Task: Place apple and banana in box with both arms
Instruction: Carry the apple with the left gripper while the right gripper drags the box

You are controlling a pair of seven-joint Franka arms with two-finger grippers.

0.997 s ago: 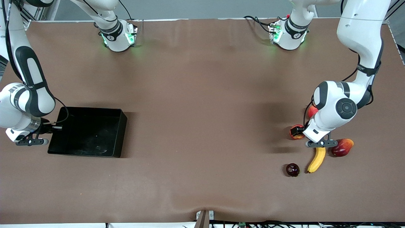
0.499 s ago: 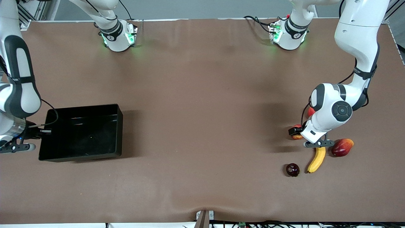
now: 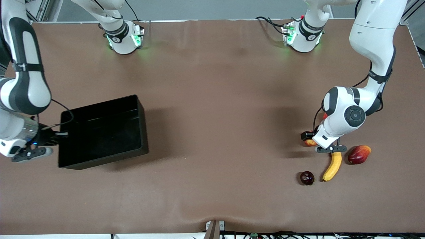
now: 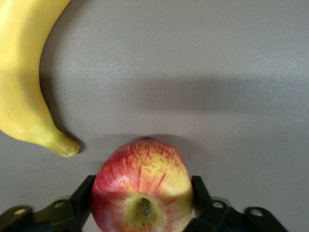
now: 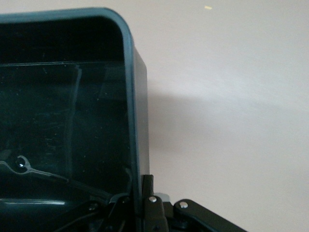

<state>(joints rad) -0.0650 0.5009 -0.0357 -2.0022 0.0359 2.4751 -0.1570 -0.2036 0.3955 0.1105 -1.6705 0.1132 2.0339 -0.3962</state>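
The apple (image 3: 310, 143), red with yellow patches, sits between the fingers of my left gripper (image 3: 310, 139), which is closing on it just above the table at the left arm's end. In the left wrist view the apple (image 4: 142, 186) fills the left gripper (image 4: 142, 205). The yellow banana (image 3: 333, 166) lies on the table beside it, nearer the front camera, and also shows in the left wrist view (image 4: 24, 82). My right gripper (image 3: 61, 134) is shut on a side wall of the black box (image 3: 103, 109), which is turned askew at the right arm's end. The right wrist view shows the right gripper (image 5: 140, 193) pinching that wall (image 5: 133, 121).
A larger red fruit lies beside the banana, toward the left arm's end. A small dark purple fruit (image 3: 307, 178) lies nearer the front camera. Another red fruit (image 3: 325, 116) peeks out by the left arm. Brown table (image 3: 212, 132).
My right gripper has swung the box, first toward the table's end, then turned it and carried it toward the middle. My left gripper at the apple has shifted slightly.
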